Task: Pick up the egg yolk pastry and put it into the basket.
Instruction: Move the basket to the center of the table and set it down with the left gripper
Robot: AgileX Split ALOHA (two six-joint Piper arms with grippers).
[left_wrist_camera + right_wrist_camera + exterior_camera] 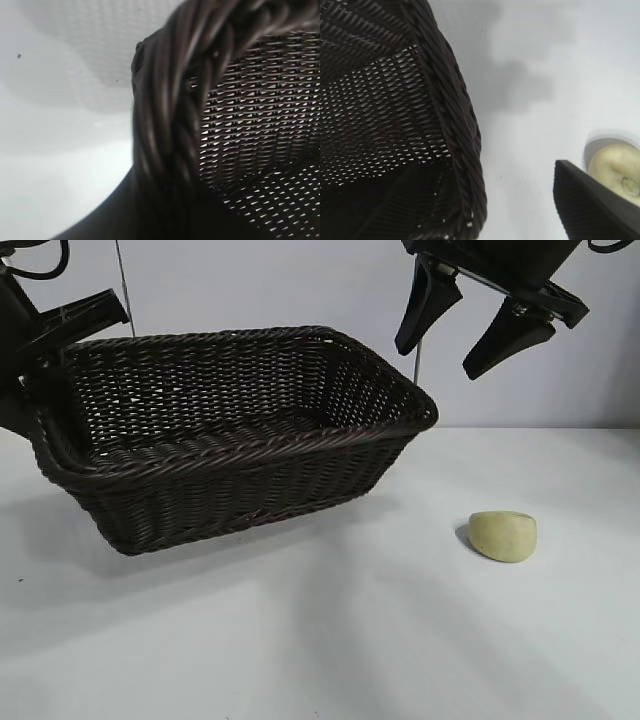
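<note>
The dark brown wicker basket (pixel 250 445) is tilted, with its right end raised off the white table. My left gripper (pixel 45 360) is at the basket's left end, shut on the braided rim (pixel 170 100), which fills the left wrist view. The pale yellow-green egg yolk pastry (pixel 503 536) lies on the table to the right of the basket. My right gripper (pixel 440 358) hangs open and empty high above the table, over the gap between the basket's right end and the pastry. In the right wrist view one finger (pixel 595 210) partly covers the pastry (pixel 617 167), with the basket (pixel 450 110) beside it.
The white table (pixel 320 640) stretches in front of the basket and round the pastry. A plain pale wall stands behind. Nothing else lies on the table.
</note>
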